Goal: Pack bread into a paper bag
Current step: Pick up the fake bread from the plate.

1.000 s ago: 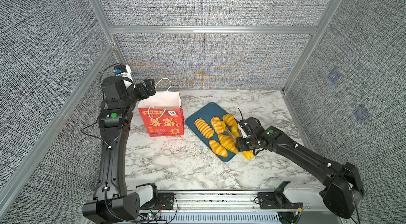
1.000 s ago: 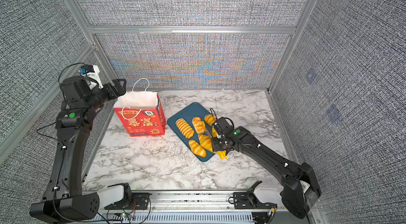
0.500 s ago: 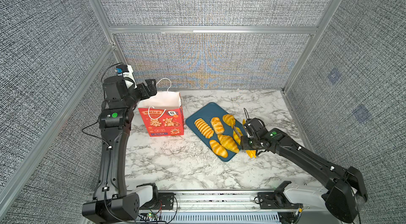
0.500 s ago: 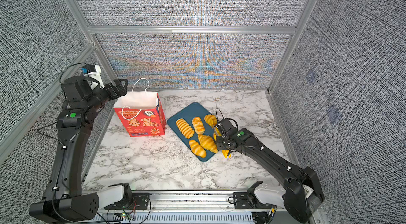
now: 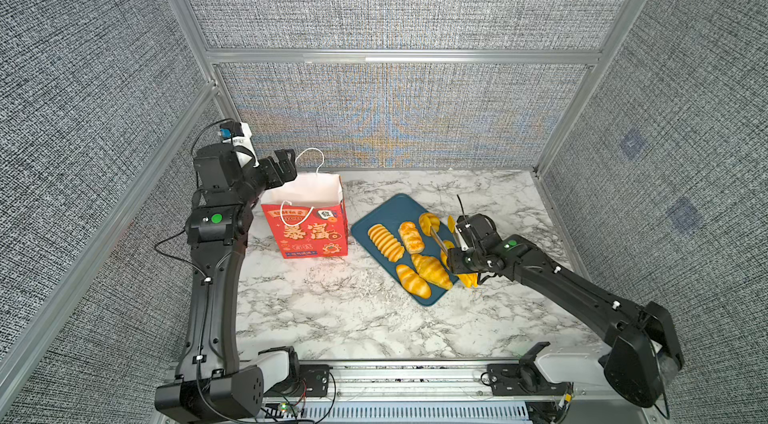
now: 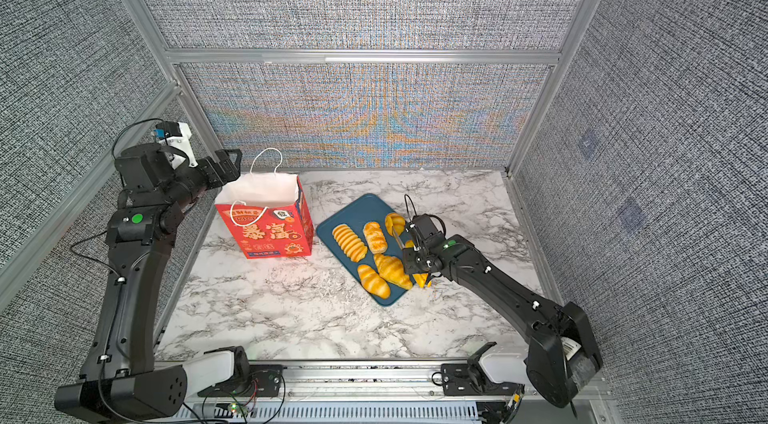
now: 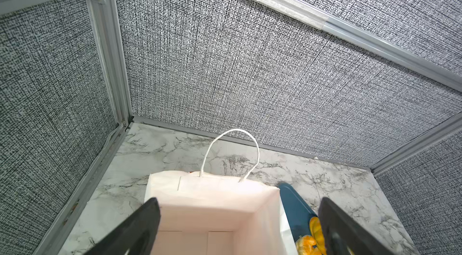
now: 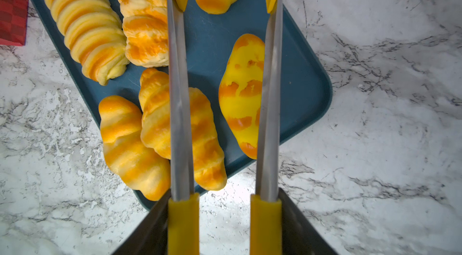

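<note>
Left gripper (image 5: pixel 286 166) stands fully spread, holding nothing, above the rim of the upright red paper gift bag (image 5: pixel 309 230) on the marble counter (image 5: pixel 332 309). Right gripper (image 8: pixel 223 203) clamps yellow-handled metal tongs (image 8: pixel 177 116), arms apart, over six golden-yellow striped pastries (image 5: pixel 431 270) on the dark blue tray (image 5: pixel 390 210) beside the bag.

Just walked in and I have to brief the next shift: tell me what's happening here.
The right pincer grips yellow-tipped metal tongs, their arms apart and empty, above the dark blue tray where all six glossy golden striped pastries lie. The left pincer, wide open, hovers at the mouth of the upright red paper gift bag. No bread shows in the bag, so packing has not begun.
</note>
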Robot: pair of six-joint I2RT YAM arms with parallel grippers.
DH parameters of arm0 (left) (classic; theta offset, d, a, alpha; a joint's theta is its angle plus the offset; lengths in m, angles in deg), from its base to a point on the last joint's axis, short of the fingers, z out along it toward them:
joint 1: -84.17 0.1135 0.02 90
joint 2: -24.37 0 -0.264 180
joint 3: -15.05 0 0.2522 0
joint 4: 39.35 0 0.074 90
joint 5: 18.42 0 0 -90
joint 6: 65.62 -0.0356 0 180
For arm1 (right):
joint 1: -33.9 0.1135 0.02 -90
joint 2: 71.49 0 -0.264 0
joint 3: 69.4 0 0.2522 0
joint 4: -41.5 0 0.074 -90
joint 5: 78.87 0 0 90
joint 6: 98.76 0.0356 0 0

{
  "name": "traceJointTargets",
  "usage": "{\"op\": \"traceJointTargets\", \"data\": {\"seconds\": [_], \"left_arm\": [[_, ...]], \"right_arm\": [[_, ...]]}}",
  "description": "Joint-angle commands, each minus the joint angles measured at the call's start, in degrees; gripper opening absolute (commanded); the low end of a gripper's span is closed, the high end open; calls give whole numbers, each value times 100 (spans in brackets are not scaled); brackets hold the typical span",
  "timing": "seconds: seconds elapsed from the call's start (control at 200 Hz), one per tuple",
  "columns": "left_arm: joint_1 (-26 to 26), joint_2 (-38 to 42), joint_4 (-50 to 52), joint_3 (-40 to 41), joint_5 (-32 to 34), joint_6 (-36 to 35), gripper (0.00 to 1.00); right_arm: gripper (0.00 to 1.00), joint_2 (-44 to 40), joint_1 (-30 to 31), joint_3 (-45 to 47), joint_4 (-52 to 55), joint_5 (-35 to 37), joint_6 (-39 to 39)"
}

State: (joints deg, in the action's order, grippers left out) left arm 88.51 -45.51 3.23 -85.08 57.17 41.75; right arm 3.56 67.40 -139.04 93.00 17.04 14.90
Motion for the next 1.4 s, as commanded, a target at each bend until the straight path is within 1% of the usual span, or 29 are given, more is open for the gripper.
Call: {"op": "traceJointTargets", "data": {"seconds": [0.0, 0.285, 0.43, 0.536, 0.756, 0.846, 1.006, 1.201, 1.286, 1.391], "left_arm": [[2, 19, 10, -38, 35, -80, 100], [-5, -5, 10, -20, 54, -112, 100], [-12, 11, 36, -38, 72, -129, 100], [-8, 15, 47, -42, 88, -138, 100], [-12, 22, 55, -64, 88, -137, 100], [-11, 23, 61, -73, 79, -128, 100], [-19, 28, 76, -116, 96, -113, 100], [-28, -37, 82, -282, 139, -6, 100], [-34, -68, 113, -380, 149, -9, 100], [-42, -105, 166, -489, 183, -29, 100]], "right_arm": [[62, 29, 12, 58, -311, -104, -37], [62, 431, 56, 81, -622, -284, -70], [61, 537, 61, 8, -651, -325, -140], [56, 571, 60, -45, -593, -255, -193], [35, 608, 61, -98, -521, -170, -239], [31, 599, 69, -148, -483, -46, -238], [28, 495, 56, -294, -451, 235, -280], [27, 369, 61, -855, -643, 384, -479], [25, 272, 68, -1133, -887, 202, -619], [24, 170, 75, -1488, -1176, -287, -889]]}}
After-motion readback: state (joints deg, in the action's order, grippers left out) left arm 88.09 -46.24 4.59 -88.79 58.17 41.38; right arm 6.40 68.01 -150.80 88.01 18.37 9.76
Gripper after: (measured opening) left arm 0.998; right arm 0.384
